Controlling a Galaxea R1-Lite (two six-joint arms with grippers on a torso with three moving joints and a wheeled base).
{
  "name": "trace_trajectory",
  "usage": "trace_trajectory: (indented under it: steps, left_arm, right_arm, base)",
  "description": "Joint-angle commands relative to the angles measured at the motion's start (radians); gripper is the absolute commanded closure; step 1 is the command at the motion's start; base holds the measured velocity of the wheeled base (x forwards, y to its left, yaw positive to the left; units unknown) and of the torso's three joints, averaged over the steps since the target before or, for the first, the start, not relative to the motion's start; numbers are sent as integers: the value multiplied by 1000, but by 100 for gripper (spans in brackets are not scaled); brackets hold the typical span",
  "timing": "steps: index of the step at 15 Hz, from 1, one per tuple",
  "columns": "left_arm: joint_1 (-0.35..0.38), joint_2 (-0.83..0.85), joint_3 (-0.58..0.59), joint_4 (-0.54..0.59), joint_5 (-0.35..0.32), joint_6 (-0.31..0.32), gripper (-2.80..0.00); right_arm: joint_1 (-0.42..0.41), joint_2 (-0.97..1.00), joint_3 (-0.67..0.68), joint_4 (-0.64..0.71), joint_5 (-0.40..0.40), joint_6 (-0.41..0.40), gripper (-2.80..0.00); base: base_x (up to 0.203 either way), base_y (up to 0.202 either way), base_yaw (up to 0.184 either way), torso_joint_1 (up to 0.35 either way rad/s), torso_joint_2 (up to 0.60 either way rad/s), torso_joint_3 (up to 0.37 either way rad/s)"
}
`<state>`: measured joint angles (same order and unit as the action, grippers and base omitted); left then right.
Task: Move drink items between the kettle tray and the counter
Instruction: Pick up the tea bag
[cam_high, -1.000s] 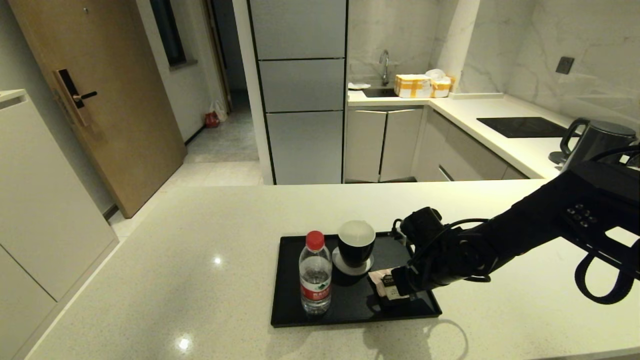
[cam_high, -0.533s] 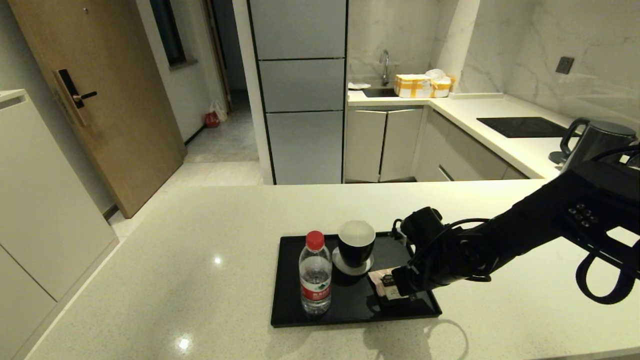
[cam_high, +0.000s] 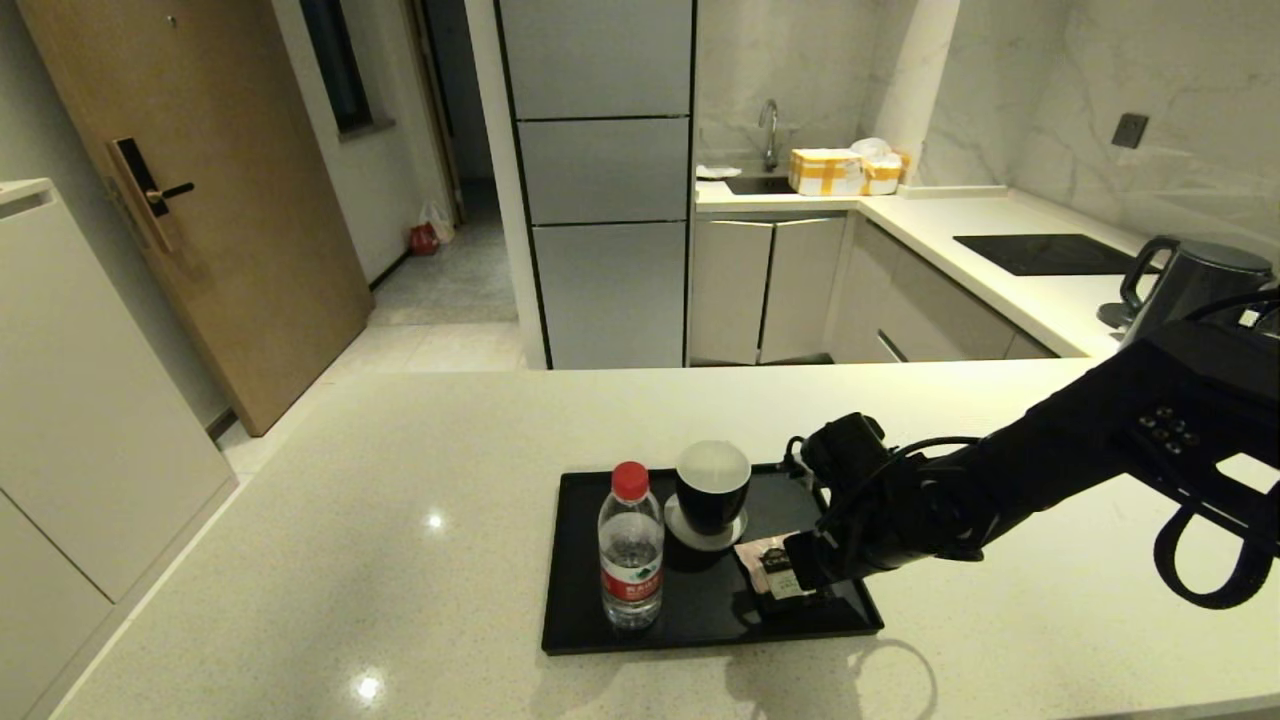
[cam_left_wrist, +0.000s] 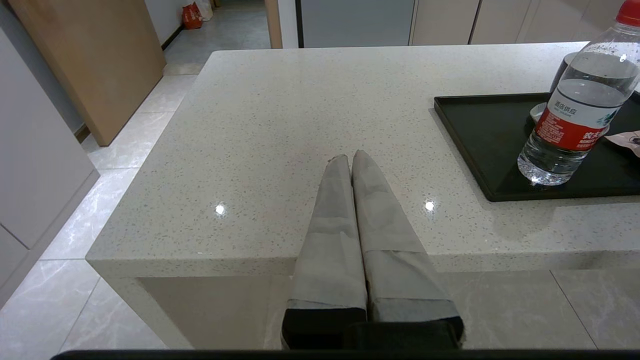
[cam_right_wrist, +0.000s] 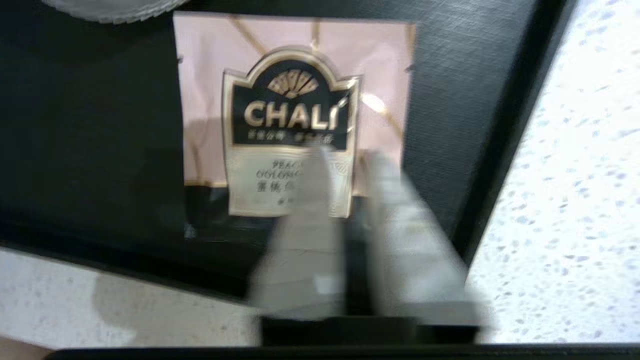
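Observation:
The flat black kettle tray (cam_high: 580, 560) lies on the pale speckled counter (cam_high: 400, 520). The clear water bottle (cam_high: 631, 560) with red cap and label stands upright at the tray's left front. The pink tea sachet (cam_high: 760, 555) with its dark logo lies flat at the tray's right front. My right gripper (cam_high: 800, 578) hovers just over it. In the right wrist view the sachet (cam_right_wrist: 290, 100) rests on the tray (cam_right_wrist: 450, 100), and the gripper (cam_right_wrist: 347, 155) is open by a narrow gap with its tips over the sachet's near edge. My left gripper (cam_left_wrist: 348, 156) is shut and empty, at the counter's near edge, left of the bottle (cam_left_wrist: 575, 115).
A black cup (cam_high: 712, 490) with a white inside stands on a grey coaster mid-tray, between bottle and sachet. A dark kettle (cam_high: 1195, 280) and a glossy cooktop panel (cam_high: 1045, 253) sit on the far right counter. Bare counter lies left of the tray.
The right gripper has opened slightly over the sachet, and the sachet has shifted a little toward the cup. The bottle, cup and tray have not moved.

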<state>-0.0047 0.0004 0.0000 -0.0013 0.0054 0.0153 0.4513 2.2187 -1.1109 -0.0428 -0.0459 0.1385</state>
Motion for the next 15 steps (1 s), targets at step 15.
trace_trajectory:
  steps: [15]
  left_arm:
    - [0,-2,0,0,1,0,0]
  right_arm:
    - [46,17,-14,12,-6,-8,-280]
  base:
    - [0,0,0,0,0,0]
